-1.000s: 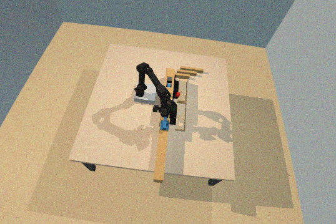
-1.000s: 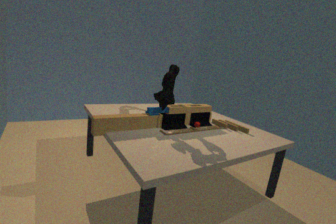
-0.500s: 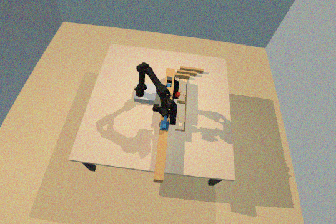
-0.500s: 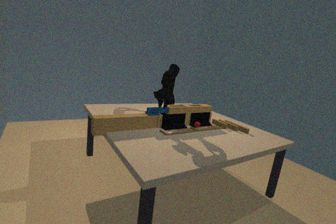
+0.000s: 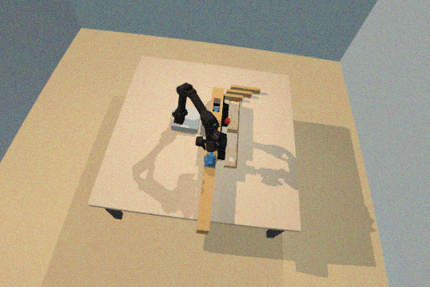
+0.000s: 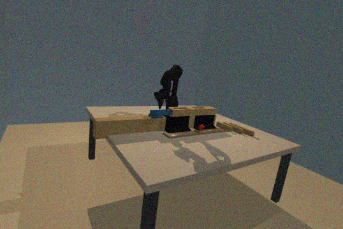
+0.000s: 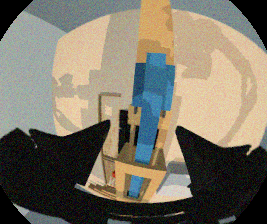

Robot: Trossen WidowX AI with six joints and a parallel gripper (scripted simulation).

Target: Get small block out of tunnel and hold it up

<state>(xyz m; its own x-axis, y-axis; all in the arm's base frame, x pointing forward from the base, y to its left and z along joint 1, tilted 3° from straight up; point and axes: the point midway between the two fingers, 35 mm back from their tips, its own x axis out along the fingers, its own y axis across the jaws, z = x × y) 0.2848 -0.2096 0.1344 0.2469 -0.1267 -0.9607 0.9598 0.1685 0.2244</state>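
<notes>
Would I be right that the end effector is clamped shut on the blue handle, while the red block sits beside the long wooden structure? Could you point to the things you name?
Not quite: the end effector [image 5: 210, 151] [image 6: 160, 108] [image 7: 144, 125] is open and holds nothing, as the wrist view shows. The red block [image 5: 227, 121] [image 6: 201, 127] does sit beside the wooden structure [image 5: 206, 200] [image 6: 127, 125] [image 7: 156, 25].

Blue handle [image 5: 210, 159] [image 6: 157, 113] [image 7: 154, 85], tan wooden tunnel [image 5: 218, 93] [image 6: 192, 111] [image 7: 140, 169].
I see red block [image 6: 201, 127], black pincer [image 7: 144, 125], pale peach table [image 5: 160, 84] [image 6: 143, 159] [image 7: 79, 60].
</notes>
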